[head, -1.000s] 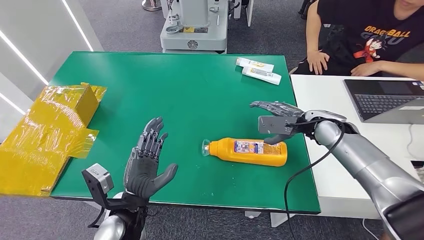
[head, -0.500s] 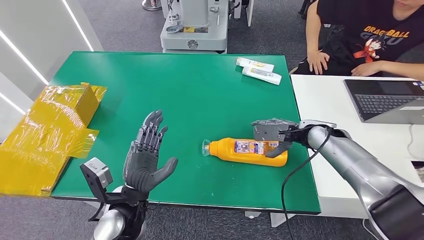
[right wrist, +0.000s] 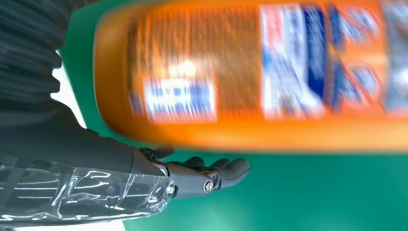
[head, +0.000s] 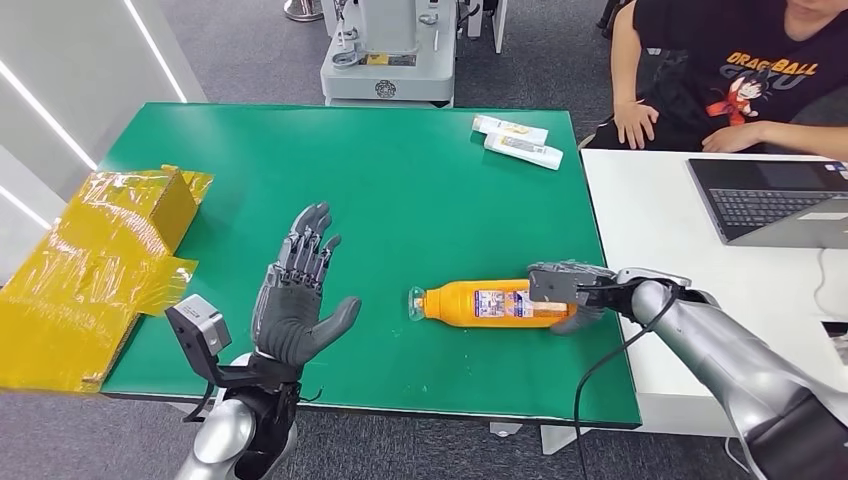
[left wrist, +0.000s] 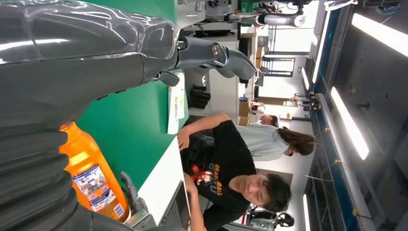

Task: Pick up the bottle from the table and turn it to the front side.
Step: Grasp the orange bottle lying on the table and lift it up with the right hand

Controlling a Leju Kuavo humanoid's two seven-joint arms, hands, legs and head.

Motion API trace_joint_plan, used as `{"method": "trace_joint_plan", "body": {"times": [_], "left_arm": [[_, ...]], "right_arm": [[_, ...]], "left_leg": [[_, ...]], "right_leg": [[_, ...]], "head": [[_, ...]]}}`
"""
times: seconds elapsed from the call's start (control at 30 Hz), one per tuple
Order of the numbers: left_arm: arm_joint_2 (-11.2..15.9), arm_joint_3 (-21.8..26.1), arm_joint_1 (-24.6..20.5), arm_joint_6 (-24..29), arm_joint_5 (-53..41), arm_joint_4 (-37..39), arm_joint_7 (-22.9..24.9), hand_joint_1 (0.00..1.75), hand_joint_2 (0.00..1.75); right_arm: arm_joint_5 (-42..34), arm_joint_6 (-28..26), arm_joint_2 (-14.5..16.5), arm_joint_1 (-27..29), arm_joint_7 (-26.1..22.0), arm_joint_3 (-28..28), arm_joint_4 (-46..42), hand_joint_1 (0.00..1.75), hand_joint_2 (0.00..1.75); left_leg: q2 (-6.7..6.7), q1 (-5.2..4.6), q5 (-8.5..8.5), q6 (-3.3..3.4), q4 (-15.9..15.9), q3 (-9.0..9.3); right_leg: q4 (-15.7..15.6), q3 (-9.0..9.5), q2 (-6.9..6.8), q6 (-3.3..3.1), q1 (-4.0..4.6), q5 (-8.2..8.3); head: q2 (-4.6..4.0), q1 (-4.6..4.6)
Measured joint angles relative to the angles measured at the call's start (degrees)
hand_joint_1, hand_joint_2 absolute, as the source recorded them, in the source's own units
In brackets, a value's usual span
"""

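Orange plastic bottle [head: 495, 305] with clear cap and printed label, lying on its side on green bench [head: 400, 190], cap toward the left robot hand. Right robot hand [head: 568, 292] open at the bottle's base end, not gripping it. Left robot hand [head: 297, 305] raised near the bench's front edge, palm upward, fingers spread, holding nothing, well apart from the bottle.

Bottle [head: 490, 304]: we see it lying on its side on the counter [head: 400, 180], cap end toward our left hand [head: 297, 300].
Right hand [head: 565, 290]: at the bottle's base end.
Tubes [head: 515, 141]: at the far right corner.
Wrapped box [head: 90, 265]: at the counter's left edge.
Laptop [head: 770, 200]: on the neighbouring table to the right.
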Motion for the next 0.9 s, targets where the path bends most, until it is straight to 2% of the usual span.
{"method": "trace_joint_plan", "body": {"times": [0.27, 0.37, 0.4, 0.43, 0.5, 0.53, 0.57, 0.63, 0.67, 0.77, 0.83, 0.9], "left_arm": [[-0.62, -0.01, -0.85, -0.38, 0.26, 1.31, -0.23, 0.0, 1.75], [-0.67, -0.02, -0.87, -0.39, 0.37, 1.78, -0.38, 0.0, 1.75], [-0.68, -0.02, -0.88, -0.39, 0.38, 1.9, -0.42, 0.0, 1.75], [-0.69, -0.03, -0.89, -0.41, 0.39, 2.02, -0.44, 0.0, 1.75], [-0.72, -0.07, -0.89, -0.46, 0.4, 2.23, -0.46, 0.0, 1.75], [-0.75, -0.1, -0.89, -0.5, 0.41, 2.35, -0.46, 0.0, 1.75], [-0.78, -0.13, -0.9, -0.54, 0.42, 2.49, -0.46, 0.0, 1.75], [-0.93, -0.17, -0.93, -0.58, 0.43, 2.78, -0.48, 0.0, 1.75], [-1.02, -0.19, -0.96, -0.6, 0.44, 2.91, -0.48, 0.0, 1.75], [-1.21, -0.24, -1.05, -0.69, 0.49, 3.18, -0.49, 0.0, 1.75], [-1.25, -0.27, -1.1, -0.72, 0.49, 3.32, -0.5, 0.0, 1.75], [-1.27, -0.3, -1.12, -0.74, 0.49, 3.39, -0.5, 0.0, 1.75]], "right_arm": [[0.13, -2.84, -1.18, 3.17, -1.18, -1.11, 0.13, 0.0, 1.75], [0.33, -3.43, -1.54, 3.86, -1.45, -1.73, -0.13, 0.62, 1.75], [0.36, -3.49, -1.63, 4.0, -1.49, -1.84, -0.19, 0.72, 1.75], [0.39, -3.59, -1.74, 4.11, -1.53, -1.93, -0.25, 0.74, 1.75], [0.42, -3.85, -2.04, 4.27, -1.67, -2.21, -0.37, 0.98, 1.75], [0.47, -3.99, -2.26, 4.36, -1.76, -2.42, -0.46, 1.2, 1.75], [0.53, -4.1, -2.54, 4.47, -1.89, -2.66, -0.61, 1.31, 1.75], [0.69, -4.23, -3.12, 4.67, -2.07, -3.16, -0.97, 1.3, 1.75], [0.74, -4.25, -3.38, 4.75, -2.12, -3.38, -1.15, 1.2, 1.75], [0.9, -4.35, -3.92, 4.96, -2.15, -3.85, -1.53, 1.06, 1.75], [1.01, -4.45, -4.11, 5.09, -2.15, -4.14, -1.67, 1.04, 1.75], [1.07, -4.53, -4.21, 5.18, -2.14, -4.41, -1.73, 0.91, 1.75]], "left_leg": [[0.01, 0.0, 0.0, 0.0, 0.0, 0.03], [0.02, 0.0, 0.0, 0.0, 0.0, 0.03], [0.03, 0.0, 0.0, 0.0, 0.0, 0.03], [0.03, 0.0, 0.0, 0.0, 0.0, 0.03], [0.02, 0.0, 0.0, 0.0, 0.01, 0.03], [0.01, -0.01, 0.0, 0.0, 0.02, 0.03], [0.0, -0.01, 0.0, 0.0, 0.03, 0.02], [0.01, -0.01, 0.0, 0.01, 0.03, 0.02], [0.02, -0.01, -0.01, 0.01, 0.04, 0.02], [0.02, -0.01, -0.01, 0.02, 0.05, 0.02], [0.02, -0.01, -0.01, 0.02, 0.05, 0.02], [0.02, -0.01, -0.01, 0.02, 0.05, 0.02]], "right_leg": [[0.0, 0.01, 0.01, 0.0, 0.0, 0.0], [0.0, 0.01, 0.02, 0.0, 0.0, 0.0], [0.0, 0.01, 0.02, 0.0, 0.0, 0.0], [0.0, 0.01, 0.03, 0.01, 0.0, 0.01], [-0.01, 0.02, 0.01, 0.01, 0.0, 0.01], [-0.01, 0.02, 0.0, 0.01, -0.01, 0.01], [-0.01, 0.03, -0.01, 0.02, -0.01, 0.01], [-0.01, 0.03, 0.0, 0.03, -0.01, 0.02], [-0.02, 0.03, 0.01, 0.04, -0.01, 0.02], [-0.03, 0.03, 0.02, 0.05, -0.01, 0.03], [-0.03, 0.03, 0.02, 0.05, -0.01, 0.03], [-0.03, 0.03, 0.02, 0.05, -0.01, 0.03]], "head": [[0.0, -0.01], [0.0, -0.01], [0.0, -0.01], [0.0, -0.01], [0.0, -0.01], [0.0, -0.01], [0.0, 0.0], [0.0, 0.0], [0.0, 0.0], [0.0, -0.01], [0.0, 0.0], [0.0, 0.0]]}}
